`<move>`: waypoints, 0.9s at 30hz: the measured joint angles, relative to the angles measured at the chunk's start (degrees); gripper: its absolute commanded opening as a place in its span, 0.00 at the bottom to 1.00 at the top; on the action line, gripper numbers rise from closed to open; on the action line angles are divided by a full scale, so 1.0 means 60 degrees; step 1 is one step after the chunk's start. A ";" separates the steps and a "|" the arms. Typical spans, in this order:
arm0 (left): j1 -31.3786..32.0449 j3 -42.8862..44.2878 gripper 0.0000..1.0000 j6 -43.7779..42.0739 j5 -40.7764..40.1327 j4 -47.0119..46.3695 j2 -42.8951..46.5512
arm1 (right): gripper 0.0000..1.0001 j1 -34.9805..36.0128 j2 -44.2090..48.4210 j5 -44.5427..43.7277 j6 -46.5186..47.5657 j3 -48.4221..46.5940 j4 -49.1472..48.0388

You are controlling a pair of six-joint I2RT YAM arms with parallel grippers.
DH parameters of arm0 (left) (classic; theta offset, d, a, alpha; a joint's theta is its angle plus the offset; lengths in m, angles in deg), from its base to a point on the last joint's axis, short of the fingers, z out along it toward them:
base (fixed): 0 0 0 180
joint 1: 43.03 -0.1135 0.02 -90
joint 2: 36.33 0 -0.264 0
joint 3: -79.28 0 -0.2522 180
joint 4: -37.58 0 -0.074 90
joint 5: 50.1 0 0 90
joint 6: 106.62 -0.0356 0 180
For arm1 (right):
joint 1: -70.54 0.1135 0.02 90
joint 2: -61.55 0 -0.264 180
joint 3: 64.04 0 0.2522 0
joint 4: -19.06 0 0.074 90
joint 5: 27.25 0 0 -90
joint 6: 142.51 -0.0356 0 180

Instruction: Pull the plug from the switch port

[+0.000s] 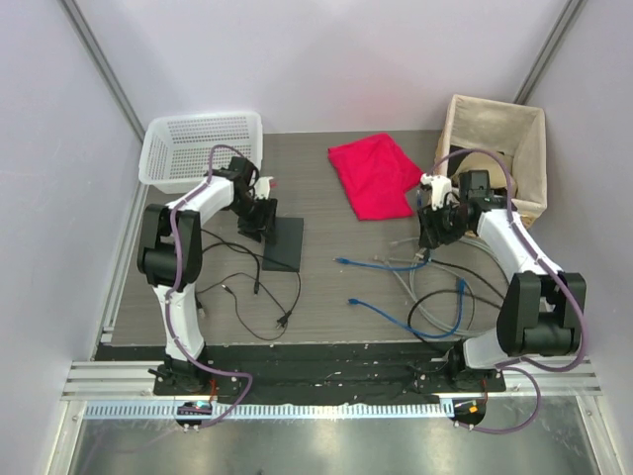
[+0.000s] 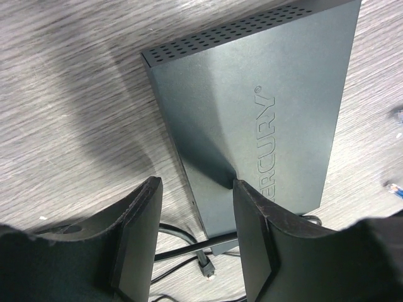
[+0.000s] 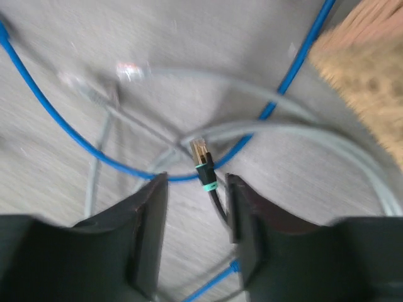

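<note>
The left arm (image 1: 178,237) rises from its base at the lower left of the top view, elbow bent, and reaches up and to the right. Its wrist tips over so the left claw (image 1: 259,220) points downward, its two dark fingers (image 2: 135,239) standing apart. The right arm (image 1: 514,247) climbs from the lower right and leans left, forearm sloping down. The right claw (image 1: 432,233) also points downward, fingers (image 3: 145,233) parted; its wrist view is blurred.

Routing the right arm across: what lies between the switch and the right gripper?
Top view: a loose blue cable end and grey cable ends lie on the table between the switch and the right gripper; otherwise bare wood.
</note>
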 measured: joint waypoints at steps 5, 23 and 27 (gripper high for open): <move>0.0186 0.0000 0.56 -0.0131 -0.0280 -0.0004 0.0084 | 0.95 0.0295 0.0215 0.0430 -0.0947 -0.0627 -0.0994; 0.0641 0.0889 1.00 -0.1049 -0.1322 0.0521 0.1253 | 1.00 0.2958 -0.2393 -0.0790 -0.3213 -0.4597 -0.1628; 0.0641 0.1985 1.00 -0.1432 -0.1570 0.1093 0.1512 | 1.00 0.3180 -0.3013 -0.2361 -0.3792 -0.5625 -0.1064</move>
